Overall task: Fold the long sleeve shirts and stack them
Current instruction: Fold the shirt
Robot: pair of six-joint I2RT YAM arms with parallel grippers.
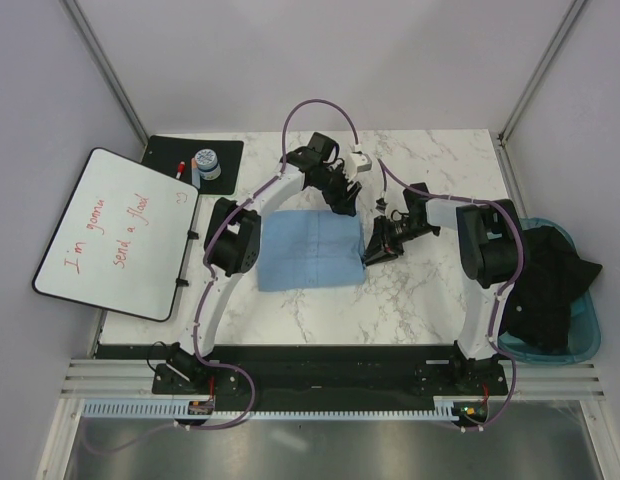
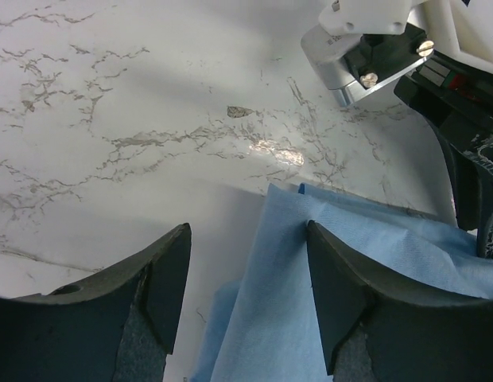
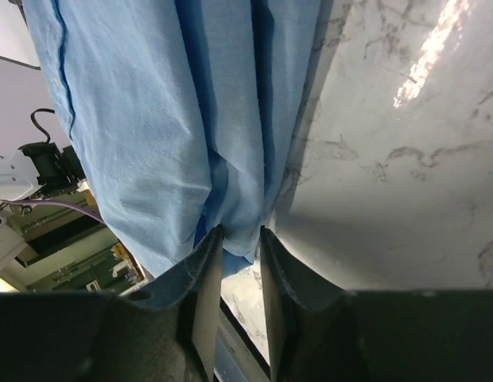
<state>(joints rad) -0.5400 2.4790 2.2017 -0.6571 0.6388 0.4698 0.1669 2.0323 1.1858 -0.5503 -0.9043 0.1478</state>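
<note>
Left tool (image 2: 246,232): jaws wide, holding nothing. A corner of the light-blue shirt (image 1: 310,250) lies under one finger and partly in the gap, flat on the desk (image 1: 410,300).
Risk: the corner sits off-centre, so closing from here may catch only the top layer, or miss the cloth.

Shirt: folded to a rectangle, between the two tools.

Right tool (image 3: 241,235): jaws narrow, pinched on the shirt's edge, cloth bunched just ahead of its fingertips.
Risk: a pull by this tool alone would likely drag and skew the fold. Thin cloth may also slip from the pinch.

Beyond it, well apart: bin (image 1: 590,335) of dark clothes.
</note>
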